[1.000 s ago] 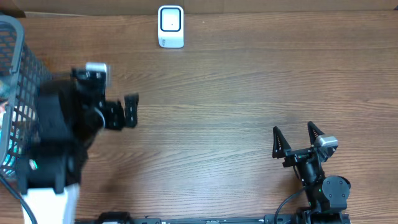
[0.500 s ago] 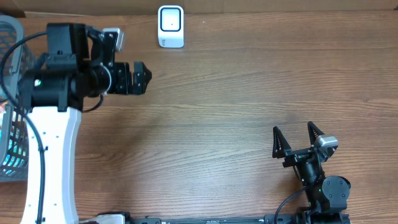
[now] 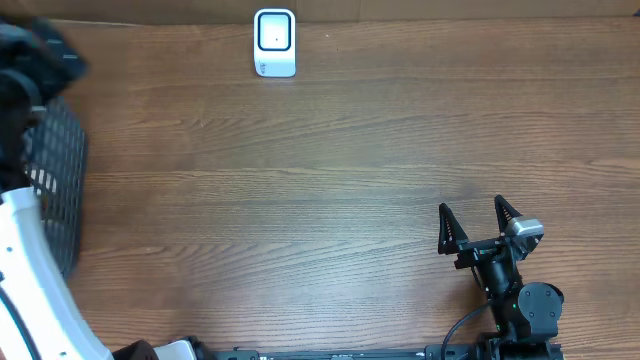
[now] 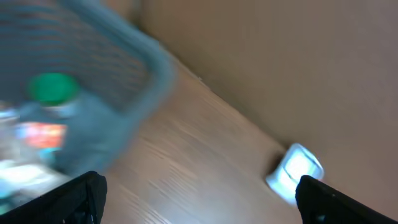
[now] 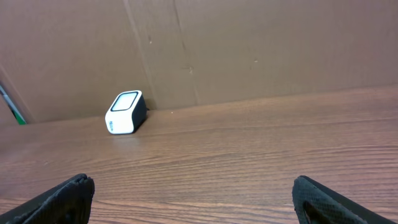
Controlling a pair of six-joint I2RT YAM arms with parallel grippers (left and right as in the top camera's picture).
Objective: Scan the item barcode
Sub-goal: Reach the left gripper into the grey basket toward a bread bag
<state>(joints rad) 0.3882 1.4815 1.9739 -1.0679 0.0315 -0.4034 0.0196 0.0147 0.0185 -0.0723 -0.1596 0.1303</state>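
Insp: L claw (image 4: 199,198) hangs wide, empty, at the basket (image 4: 146,68). Goods incl. a green-capped bottle (image 4: 55,93) lie inside; nothing picked yet.
Op: Risks?
Insp: Wrist view's blurred, so you may clip the mesh rim or pinch two goods. The scanner (image 3: 274,42) sits at the back edge, well apart: a loose hold could drop the bottle en route. R claw (image 3: 479,222) released, empty, front right.

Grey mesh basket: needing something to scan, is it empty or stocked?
Stocked: inside the grey mesh basket, the left wrist view shows a green-capped bottle and other blurred items.
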